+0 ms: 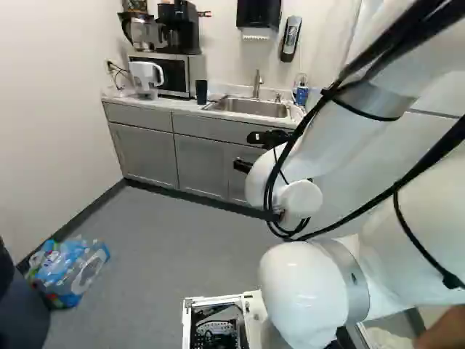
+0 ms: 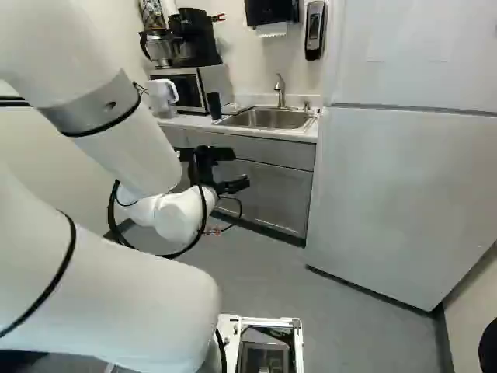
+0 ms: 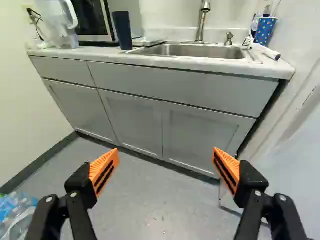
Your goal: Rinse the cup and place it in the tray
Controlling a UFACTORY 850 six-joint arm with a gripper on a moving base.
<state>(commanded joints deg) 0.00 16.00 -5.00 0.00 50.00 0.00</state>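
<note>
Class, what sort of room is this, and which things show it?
Probably an office kitchenette: there is a sink with a faucet, a coffee maker and a tall refrigerator.

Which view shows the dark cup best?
The wrist view: the dark cup looks largest there, upright on the counter beside the sink. Both base views also show it there, but smaller.

On the counter, a microwave. On top of the microwave, a coffee maker and a coffee pot. Just left of it, a pitcher, upright. On the wall above and right of it, a paper towel dispenser, then a slimmer dispenser. Below it, grey cabinets. Down and left of it, on the floor, bottled water. Well right of it, a fridge.
</note>
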